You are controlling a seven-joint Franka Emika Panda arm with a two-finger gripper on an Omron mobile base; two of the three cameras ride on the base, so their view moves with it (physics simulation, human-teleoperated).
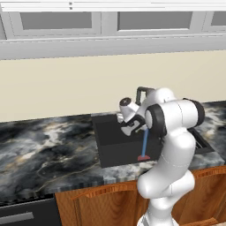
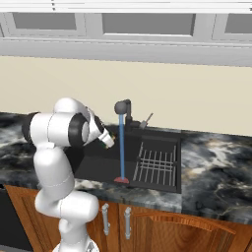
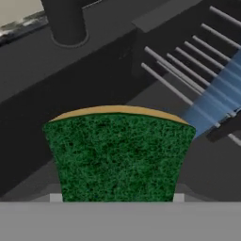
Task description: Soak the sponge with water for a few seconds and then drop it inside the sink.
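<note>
My gripper (image 2: 106,142) hangs over the black sink (image 2: 98,170), shut on the sponge (image 3: 117,155). In the hand view the sponge shows its green face with a thin yellow edge on top. A small green bit of the sponge (image 2: 103,145) peeks out between the fingers in the right base view. The water (image 2: 121,147) falls as a thin blue stream from the dark tap (image 2: 123,107) to a reddish patch (image 2: 121,180) on the basin floor. The sponge sits just left of the stream there. In the hand view the water (image 3: 216,101) passes by the sponge's upper right corner.
A wire rack (image 2: 155,165) lies in the right part of the basin. Marbled counter (image 1: 44,145) runs on both sides of the sink (image 1: 114,148). In the left base view my own arm (image 1: 174,132) covers the basin's right part, with the water (image 1: 145,143) beside it.
</note>
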